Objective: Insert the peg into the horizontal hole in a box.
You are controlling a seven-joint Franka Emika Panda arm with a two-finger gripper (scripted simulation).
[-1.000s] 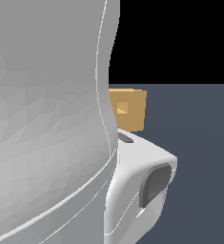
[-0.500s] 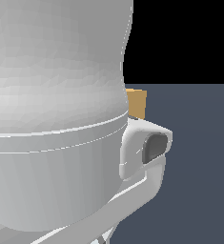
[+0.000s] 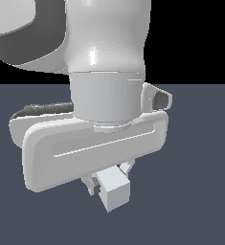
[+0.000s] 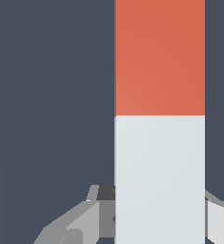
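Observation:
The peg (image 4: 159,119) fills the wrist view as a long square bar, orange-red over its far part and white at the near end. My gripper (image 4: 159,217) is shut on that white end, with a grey finger pressed against each side. In the exterior view the hand hangs low over the dark floor and the peg's white end (image 3: 115,190) sticks out between the fingers of the gripper (image 3: 109,179). The peg's orange-red part is hidden there behind the hand. The box and its hole are out of sight in both views; the arm blocks much of the exterior view.
The white arm link and wide hand body (image 3: 95,143) take up the middle of the exterior view. Dark blue-grey floor (image 3: 200,191) lies all around, under a black background.
The arm has swung and come down, so the hand and the peg's white end now show in the exterior view. The tan box seen beside the arm earlier is now covered.

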